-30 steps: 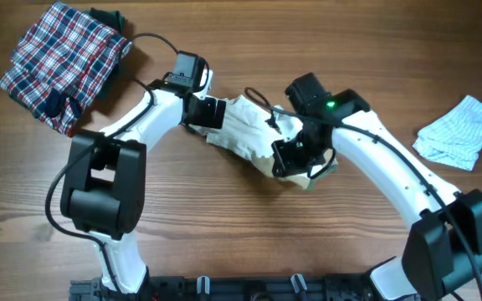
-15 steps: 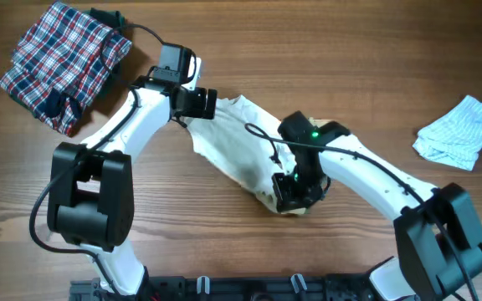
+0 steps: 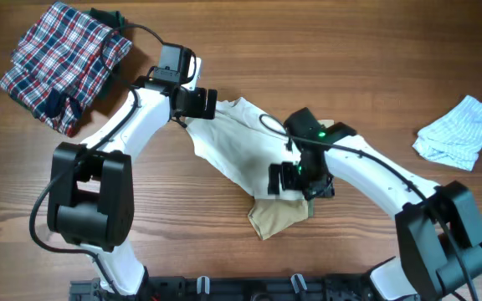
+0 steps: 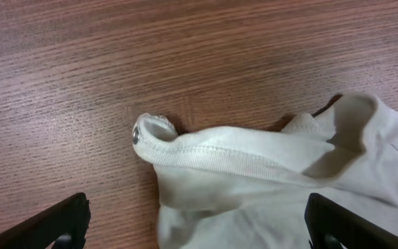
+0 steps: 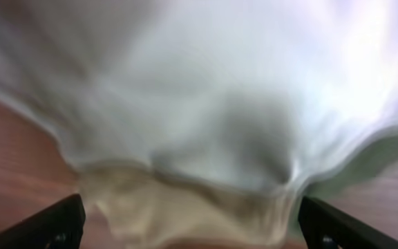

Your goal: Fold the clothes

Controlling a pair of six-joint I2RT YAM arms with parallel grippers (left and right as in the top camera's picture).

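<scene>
The left gripper (image 4: 199,227) had its fingers spread wide, with the hemmed edge of the cream top (image 4: 268,173) lying between them on the table (image 4: 81,62) and a small round snap (image 4: 138,133) at its curled corner. The right gripper (image 5: 199,228) was spread just as wide over blurred white cloth. From overhead I saw the top stretched between both arms, its tan part (image 3: 279,219) toward the near edge. A pale blue striped garment (image 3: 463,132) lay far right and a plaid garment (image 3: 61,63) far left.

The overhead camera looks straight down on the whole table (image 3: 358,50); both wrist cameras face downward at close range onto the top (image 3: 228,146), shared by all three views.
</scene>
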